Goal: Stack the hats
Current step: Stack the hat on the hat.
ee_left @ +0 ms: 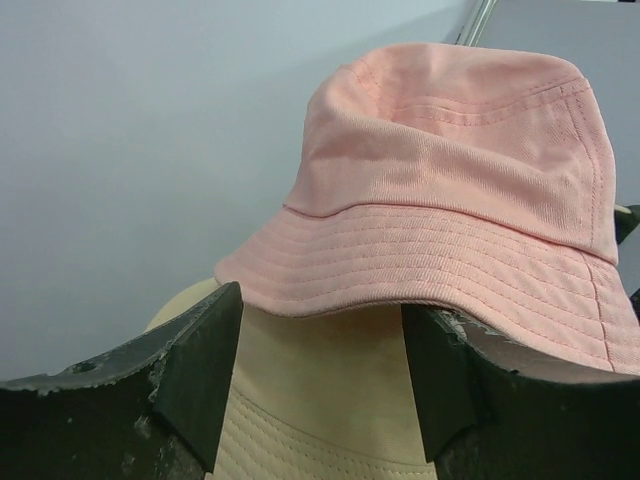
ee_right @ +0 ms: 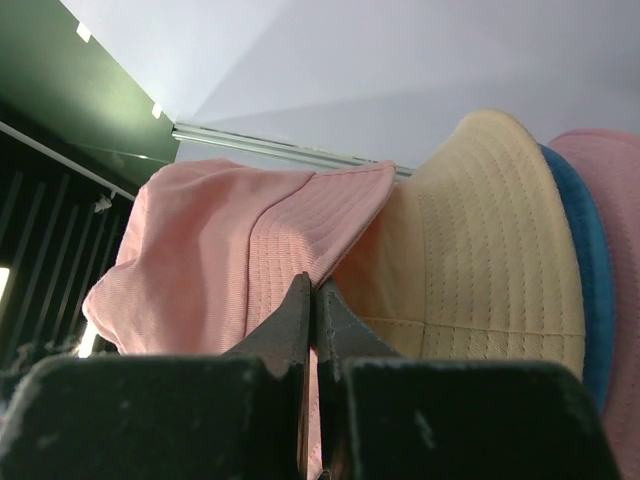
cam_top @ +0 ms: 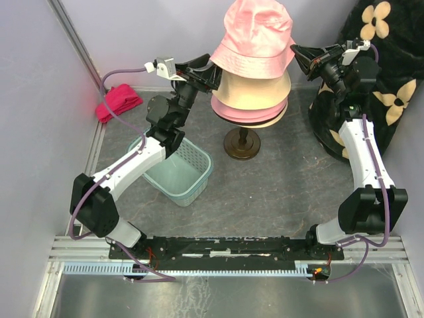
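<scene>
A pink bucket hat (cam_top: pixel 255 33) sits tilted on top of a stack, over a beige hat (cam_top: pixel 255 89) and a lower pink brim (cam_top: pixel 246 114). My right gripper (cam_top: pixel 296 53) is shut on the top pink hat's brim (ee_right: pixel 340 215) at its right side. My left gripper (cam_top: pixel 215 73) is open at the stack's left, its jaws apart just below the pink hat (ee_left: pixel 450 200) with the beige hat (ee_left: pixel 320 410) between them. The right wrist view also shows the beige hat (ee_right: pixel 480 260) and a blue hat edge (ee_right: pixel 592 290) under it. A black hat's edge shows under the lower pink brim.
The stack stands on a dark round stand (cam_top: pixel 242 144). A teal basket (cam_top: pixel 179 169) sits left of centre under my left arm. A magenta-red cloth bundle (cam_top: pixel 118 101) lies at the far left. Black flowered fabric (cam_top: pixel 391 66) fills the far right.
</scene>
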You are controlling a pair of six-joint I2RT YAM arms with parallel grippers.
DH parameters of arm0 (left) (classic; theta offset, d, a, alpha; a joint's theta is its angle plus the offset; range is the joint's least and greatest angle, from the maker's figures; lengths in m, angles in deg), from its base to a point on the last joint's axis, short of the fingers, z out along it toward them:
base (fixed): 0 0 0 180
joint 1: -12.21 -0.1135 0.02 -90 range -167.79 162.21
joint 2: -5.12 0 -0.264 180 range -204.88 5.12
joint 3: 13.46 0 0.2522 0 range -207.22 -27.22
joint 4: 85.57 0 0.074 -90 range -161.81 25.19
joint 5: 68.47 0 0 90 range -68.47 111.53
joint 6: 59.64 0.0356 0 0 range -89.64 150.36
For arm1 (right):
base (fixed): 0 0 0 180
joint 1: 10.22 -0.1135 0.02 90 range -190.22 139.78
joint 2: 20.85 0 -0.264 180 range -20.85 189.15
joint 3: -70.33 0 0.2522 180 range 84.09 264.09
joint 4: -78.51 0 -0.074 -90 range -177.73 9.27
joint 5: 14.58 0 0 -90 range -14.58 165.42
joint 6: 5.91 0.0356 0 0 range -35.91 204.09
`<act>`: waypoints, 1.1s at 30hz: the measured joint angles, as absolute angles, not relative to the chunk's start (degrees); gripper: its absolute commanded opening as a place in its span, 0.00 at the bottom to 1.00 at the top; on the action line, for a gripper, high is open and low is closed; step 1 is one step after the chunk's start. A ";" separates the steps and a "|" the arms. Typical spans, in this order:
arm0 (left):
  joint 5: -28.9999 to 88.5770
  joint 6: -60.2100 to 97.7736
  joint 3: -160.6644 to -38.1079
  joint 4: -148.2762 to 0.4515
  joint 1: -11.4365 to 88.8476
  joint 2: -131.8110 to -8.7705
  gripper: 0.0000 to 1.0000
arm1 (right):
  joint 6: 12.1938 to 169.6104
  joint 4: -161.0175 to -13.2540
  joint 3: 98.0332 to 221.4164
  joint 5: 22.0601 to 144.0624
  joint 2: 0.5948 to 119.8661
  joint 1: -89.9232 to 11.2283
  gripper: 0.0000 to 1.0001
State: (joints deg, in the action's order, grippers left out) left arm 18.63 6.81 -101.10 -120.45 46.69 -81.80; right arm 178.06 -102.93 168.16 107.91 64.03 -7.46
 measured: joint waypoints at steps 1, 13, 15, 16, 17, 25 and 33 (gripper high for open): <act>18.63 6.99 -101.10 -120.76 46.69 -81.80 0.66 | 178.02 -102.80 168.51 108.00 64.23 -7.46 0.02; 18.70 10.13 -104.06 -121.68 46.69 -82.45 0.34 | 177.67 -101.93 169.61 108.44 64.75 -7.46 0.02; 18.72 11.01 -104.67 -121.63 46.69 -82.69 0.33 | 177.67 -101.84 169.85 108.41 64.88 -7.46 0.02; 18.72 11.38 -104.86 -121.63 46.69 -82.74 0.33 | 177.67 -101.84 169.96 108.41 64.97 -7.46 0.02; 18.74 11.79 -105.28 -121.61 46.69 -82.94 0.33 | 177.69 -101.86 170.04 108.39 65.04 -7.46 0.02; 18.96 14.68 -108.27 -121.43 46.69 -84.38 0.32 | 178.56 -102.26 171.18 107.93 66.24 -7.46 0.02; 18.65 15.49 -103.64 -123.53 46.69 -83.11 0.33 | 178.54 -102.71 171.20 107.98 66.33 -7.41 0.02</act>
